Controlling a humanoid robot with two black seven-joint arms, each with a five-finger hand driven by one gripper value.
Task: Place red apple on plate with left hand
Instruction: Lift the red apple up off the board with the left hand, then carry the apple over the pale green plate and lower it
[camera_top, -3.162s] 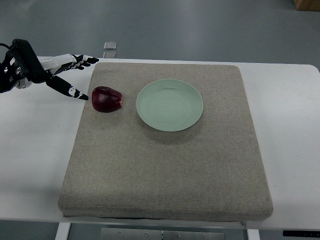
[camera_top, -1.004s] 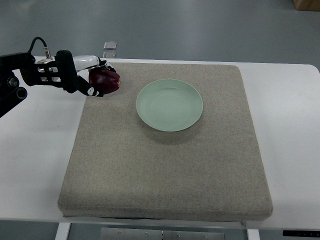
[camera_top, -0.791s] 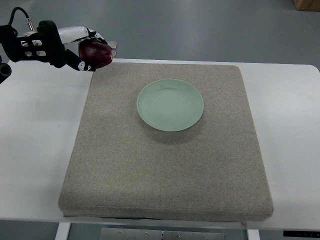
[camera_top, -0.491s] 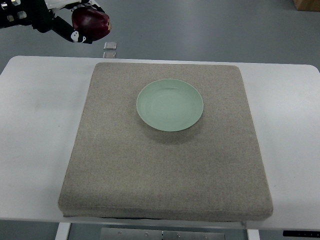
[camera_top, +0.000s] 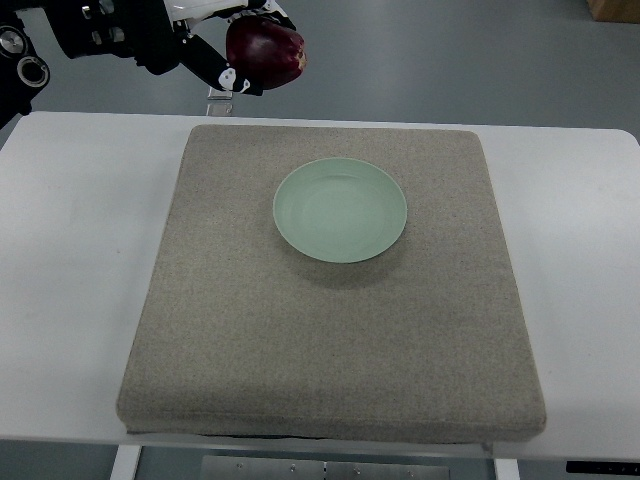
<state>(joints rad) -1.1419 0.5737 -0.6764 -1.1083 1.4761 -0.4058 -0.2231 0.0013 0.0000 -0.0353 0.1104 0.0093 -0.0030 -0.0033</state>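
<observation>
A dark red apple (camera_top: 268, 52) is held in my left hand (camera_top: 240, 50), whose fingers are curled around it. The hand is raised high, near the picture's top edge, above the far left corner of the mat. Its black arm comes in from the upper left. A pale green plate (camera_top: 340, 210) lies on the grey mat (camera_top: 330, 330), below and to the right of the apple in the picture, and nothing is on it. The right arm does not show.
The mat lies on a white table (camera_top: 70, 280). A small grey object (camera_top: 217, 95) lies on the floor past the table's far edge, partly hidden by the hand. A brown box corner (camera_top: 612, 8) shows at the top right.
My left hand closed on the apple on the mat, lifted it up and away, and has now carried it to the right, closer to the plate.
</observation>
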